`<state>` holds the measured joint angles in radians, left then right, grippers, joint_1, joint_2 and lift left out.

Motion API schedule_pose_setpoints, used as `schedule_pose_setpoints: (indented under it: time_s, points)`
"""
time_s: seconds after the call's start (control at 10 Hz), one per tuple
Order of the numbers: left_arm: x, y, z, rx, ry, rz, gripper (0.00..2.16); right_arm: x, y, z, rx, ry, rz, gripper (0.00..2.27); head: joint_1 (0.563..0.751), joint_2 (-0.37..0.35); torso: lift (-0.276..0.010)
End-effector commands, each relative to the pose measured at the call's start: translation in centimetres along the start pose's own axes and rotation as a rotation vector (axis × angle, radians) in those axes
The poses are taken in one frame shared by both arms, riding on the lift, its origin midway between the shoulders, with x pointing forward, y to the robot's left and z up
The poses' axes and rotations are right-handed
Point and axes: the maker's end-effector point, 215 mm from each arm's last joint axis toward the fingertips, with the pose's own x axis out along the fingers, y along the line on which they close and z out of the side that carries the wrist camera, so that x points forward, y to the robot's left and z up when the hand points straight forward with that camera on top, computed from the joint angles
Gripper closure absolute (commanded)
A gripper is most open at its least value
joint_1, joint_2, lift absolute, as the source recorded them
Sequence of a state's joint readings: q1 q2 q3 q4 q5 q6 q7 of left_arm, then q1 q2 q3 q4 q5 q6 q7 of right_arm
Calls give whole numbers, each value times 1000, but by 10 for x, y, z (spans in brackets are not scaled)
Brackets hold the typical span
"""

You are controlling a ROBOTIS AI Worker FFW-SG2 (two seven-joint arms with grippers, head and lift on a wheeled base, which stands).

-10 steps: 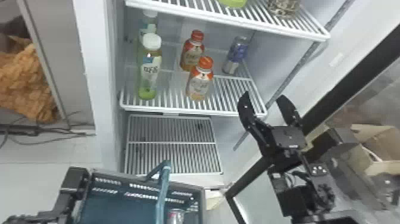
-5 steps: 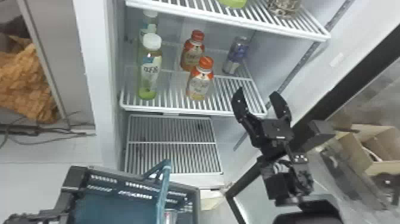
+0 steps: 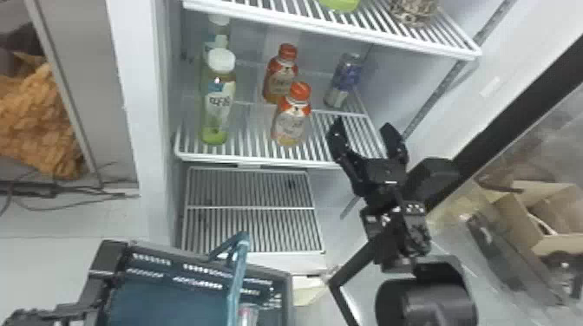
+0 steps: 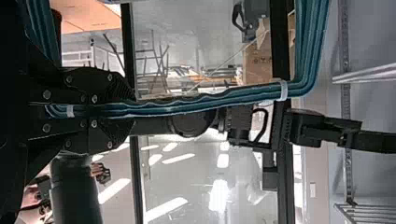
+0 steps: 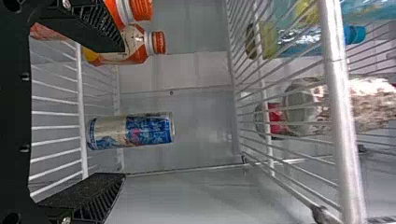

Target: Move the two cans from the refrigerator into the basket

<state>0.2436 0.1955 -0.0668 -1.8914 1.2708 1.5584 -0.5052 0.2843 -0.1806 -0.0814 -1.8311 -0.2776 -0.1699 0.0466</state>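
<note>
My right gripper (image 3: 365, 125) stands open over the front right of the middle shelf, short of the blue-and-silver can (image 3: 342, 84) upright farther back. In the right wrist view the can (image 5: 131, 131) lies beyond the right gripper (image 5: 122, 114), untouched between its spread fingers. Another can (image 3: 247, 313), silver and red, is inside the basket (image 3: 283, 284). The teal basket handle (image 3: 237, 277) runs down to the head view's bottom edge. In the left wrist view the left gripper (image 4: 122, 112) is shut on this handle (image 4: 201, 103).
Two orange-capped bottles (image 3: 291, 123) stand left of the right gripper, with green bottles (image 3: 217, 108) farther left. An upper shelf (image 3: 334, 27) overhangs them; a lower rack (image 3: 251, 208) sits beneath. The refrigerator's side wall (image 3: 412, 78) rises to the can's right, and cardboard boxes (image 3: 529, 212) lie outside.
The right gripper has moved leftward and inward over the shelf, toward the upright can, staying open. The basket has shifted slightly; the shelf bottles and can have kept their places.
</note>
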Motion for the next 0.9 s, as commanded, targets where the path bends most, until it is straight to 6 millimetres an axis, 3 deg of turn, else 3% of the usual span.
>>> schedule_pose_setpoints:
  time_s: [0.0,0.8]
  points:
    - [0,-1,-4,-6,12,-2,1210,13,-1,-11,-1,11,-2,53,695,-350,-266]
    - [1,-4,-3,-4,14,-11,1210,74,-20,-6,-46,-20,-53,55,695,-350,-266]
